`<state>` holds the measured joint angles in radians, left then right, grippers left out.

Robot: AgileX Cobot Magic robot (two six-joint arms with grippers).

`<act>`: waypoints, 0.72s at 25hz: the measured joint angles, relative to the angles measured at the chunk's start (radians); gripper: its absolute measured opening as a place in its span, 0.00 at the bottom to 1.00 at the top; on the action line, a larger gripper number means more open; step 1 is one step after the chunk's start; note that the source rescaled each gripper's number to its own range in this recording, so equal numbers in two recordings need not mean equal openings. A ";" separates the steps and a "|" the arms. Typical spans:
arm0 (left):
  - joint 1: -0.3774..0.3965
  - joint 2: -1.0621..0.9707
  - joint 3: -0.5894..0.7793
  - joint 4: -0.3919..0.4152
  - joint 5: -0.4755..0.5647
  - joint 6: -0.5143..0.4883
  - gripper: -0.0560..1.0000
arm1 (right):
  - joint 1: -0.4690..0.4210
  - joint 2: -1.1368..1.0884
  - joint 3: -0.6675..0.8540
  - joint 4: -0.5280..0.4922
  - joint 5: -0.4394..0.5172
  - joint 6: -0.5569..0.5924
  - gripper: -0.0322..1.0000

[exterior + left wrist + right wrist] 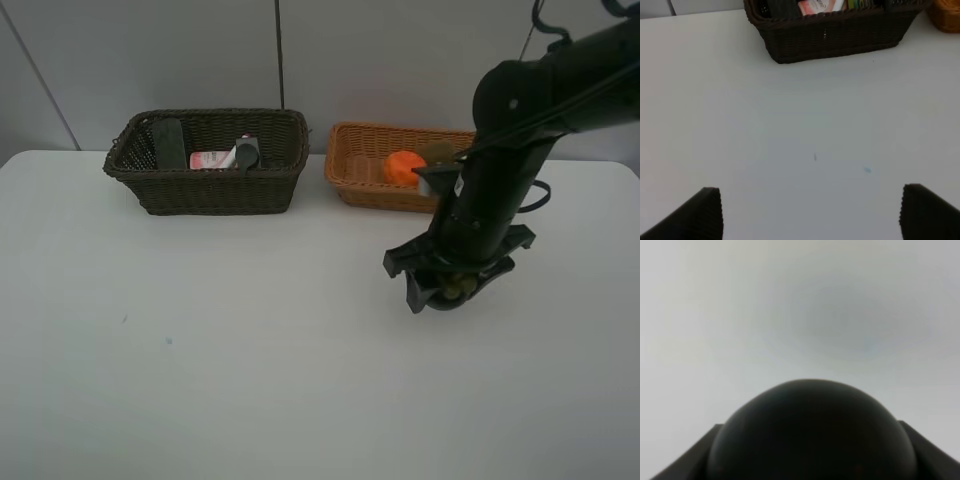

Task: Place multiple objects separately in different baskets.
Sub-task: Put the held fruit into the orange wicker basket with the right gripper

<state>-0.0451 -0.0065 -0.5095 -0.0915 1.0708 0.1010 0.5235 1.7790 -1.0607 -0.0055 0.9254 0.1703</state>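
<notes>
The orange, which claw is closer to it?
Right. The right claw is above the table just in front of the orange; the left claw is far off, facing the brown basket.

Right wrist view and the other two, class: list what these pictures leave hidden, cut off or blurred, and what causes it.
- Right wrist view: a dark round object fills the foreground, blurred; its identity is unclear.
- Exterior high view: the right gripper is partly hidden under its own arm.
- Exterior high view: the tan basket is partly blocked by that arm.
- Left wrist view: the dark basket is cut off by the frame edge.
</notes>
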 joint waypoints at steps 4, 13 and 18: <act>0.000 0.000 0.000 0.000 0.000 0.000 0.93 | -0.065 0.011 -0.171 -0.023 0.007 0.000 0.21; 0.000 0.000 0.000 0.000 0.000 0.000 0.93 | -0.245 0.208 -0.458 -0.081 -0.258 0.000 0.21; 0.000 0.000 0.000 0.000 0.000 0.000 0.93 | -0.294 0.270 -0.496 -0.135 -0.374 0.000 0.21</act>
<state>-0.0451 -0.0065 -0.5095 -0.0915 1.0708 0.1010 0.2294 2.0491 -1.5570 -0.1408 0.5517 0.1703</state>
